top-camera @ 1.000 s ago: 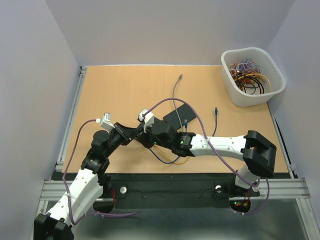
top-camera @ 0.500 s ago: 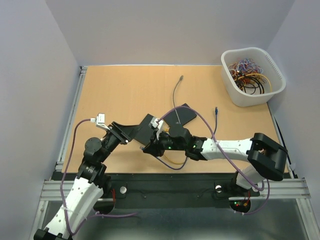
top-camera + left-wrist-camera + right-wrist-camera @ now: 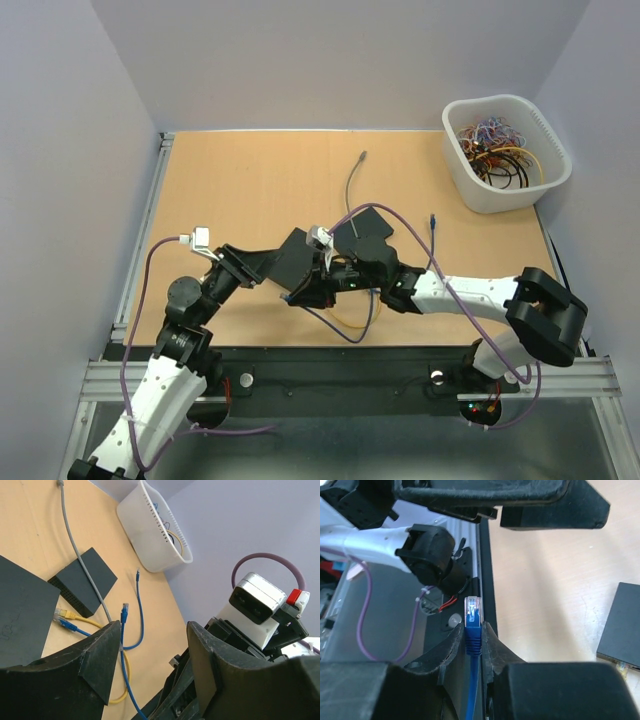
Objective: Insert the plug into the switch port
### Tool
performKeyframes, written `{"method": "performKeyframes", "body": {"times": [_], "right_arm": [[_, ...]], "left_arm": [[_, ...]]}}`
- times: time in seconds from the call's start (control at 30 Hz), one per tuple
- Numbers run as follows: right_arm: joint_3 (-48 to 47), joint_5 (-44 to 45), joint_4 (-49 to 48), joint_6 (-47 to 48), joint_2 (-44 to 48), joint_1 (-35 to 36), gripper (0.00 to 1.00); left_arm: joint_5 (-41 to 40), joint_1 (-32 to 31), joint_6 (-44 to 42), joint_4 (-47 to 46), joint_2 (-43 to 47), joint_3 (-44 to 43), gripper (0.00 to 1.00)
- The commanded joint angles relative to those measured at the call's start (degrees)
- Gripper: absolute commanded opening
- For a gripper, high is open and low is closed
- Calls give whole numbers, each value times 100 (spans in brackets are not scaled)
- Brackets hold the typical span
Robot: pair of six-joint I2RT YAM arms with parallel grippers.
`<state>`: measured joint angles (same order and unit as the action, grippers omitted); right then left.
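Currently: plug (image 3: 472, 607), clear connector on blue cable, pinched upright by right gripper (image 3: 472, 629), jaws nearly closed on it, apart from black switch (image 3: 620, 622). Left gripper (image 3: 155, 627): jaws parted, empty. White tub (image 3: 488, 196): holds tangled coloured cables (image 3: 500, 150).

black plastic switch box (image 3: 620, 625): cropped at right edge | blue network cable (image 3: 472, 642): lower run leaves bottom edge
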<state>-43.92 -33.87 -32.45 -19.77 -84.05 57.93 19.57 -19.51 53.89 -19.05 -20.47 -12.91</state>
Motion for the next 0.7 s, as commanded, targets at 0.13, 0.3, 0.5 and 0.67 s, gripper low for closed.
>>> {"method": "performKeyframes", "body": {"times": [0.13,0.3,0.5,0.67], "right_arm": [[6,-1288,-368,-141,196,-89,1],[77,-1421,-368,-133,354,-89,1],[112,-1133,-176,25,459,-98,0],[68,993,836,421,565,-107,1]], "left_arm": [[161,-9,-335,-574,122,-19,63],[222,-9,-476,-679,368,113,62],[285,-9,-686,-855,404,183,61],[-629,-18,-888,-188,-114,-1,58]]}}
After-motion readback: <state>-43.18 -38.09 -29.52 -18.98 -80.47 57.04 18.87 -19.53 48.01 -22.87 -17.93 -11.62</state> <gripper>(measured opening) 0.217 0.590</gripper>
